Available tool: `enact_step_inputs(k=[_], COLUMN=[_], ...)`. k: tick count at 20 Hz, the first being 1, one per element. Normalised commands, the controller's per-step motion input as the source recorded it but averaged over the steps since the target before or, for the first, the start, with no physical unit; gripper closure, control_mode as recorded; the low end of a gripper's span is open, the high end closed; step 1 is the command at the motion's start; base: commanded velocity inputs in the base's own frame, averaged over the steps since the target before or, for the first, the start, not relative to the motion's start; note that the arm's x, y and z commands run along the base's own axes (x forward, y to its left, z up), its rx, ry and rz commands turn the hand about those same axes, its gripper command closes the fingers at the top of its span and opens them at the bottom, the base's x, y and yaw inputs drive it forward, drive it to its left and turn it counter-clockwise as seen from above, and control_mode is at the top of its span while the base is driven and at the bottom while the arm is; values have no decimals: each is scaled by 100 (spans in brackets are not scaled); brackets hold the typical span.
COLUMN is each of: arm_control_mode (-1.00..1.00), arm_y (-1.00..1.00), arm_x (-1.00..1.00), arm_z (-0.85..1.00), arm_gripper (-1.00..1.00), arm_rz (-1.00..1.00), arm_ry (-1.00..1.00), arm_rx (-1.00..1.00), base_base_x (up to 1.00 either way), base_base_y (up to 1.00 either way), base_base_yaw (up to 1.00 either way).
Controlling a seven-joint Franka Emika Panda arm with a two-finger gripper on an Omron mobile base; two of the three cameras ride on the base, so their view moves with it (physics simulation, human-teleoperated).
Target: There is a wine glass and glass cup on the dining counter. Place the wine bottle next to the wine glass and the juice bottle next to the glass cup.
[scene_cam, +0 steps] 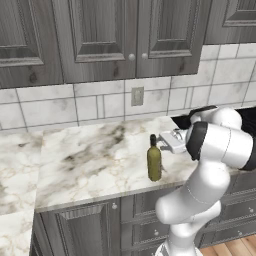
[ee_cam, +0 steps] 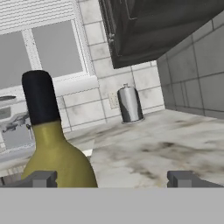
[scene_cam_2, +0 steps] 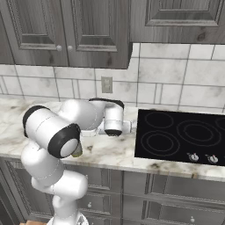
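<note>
Wine bottle [ee_cam: 54, 148] upright, beside left fingers [ee_cam: 41, 179], ungripped

The wine bottle [scene_cam: 154, 159] stands upright on the marble surface [scene_cam: 90, 160] under the grey wall cabinets, near its front edge. It is tall, olive-green glass with a slim neck and dark top; in the hand view it rises close at the lower left.

wine bottle [ee_cam: 54, 153] base in full view, arm [scene_cam_2: 57, 132] not hiding it
</note>
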Motion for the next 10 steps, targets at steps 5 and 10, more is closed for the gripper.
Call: enact_step_inputs(k=[5,10], arm_control_mode=[-100,-100], arm_y=[-18,-31], arm_x=[0,-8], arm_z=[4,9], arm_gripper=[-100,-100], arm_rz=[0,0], arm_ry=[0,0], arm_rx=[0,0], base_base_x=[0,0], base_base_y=[0,0], base_base_yaw=[0,0])
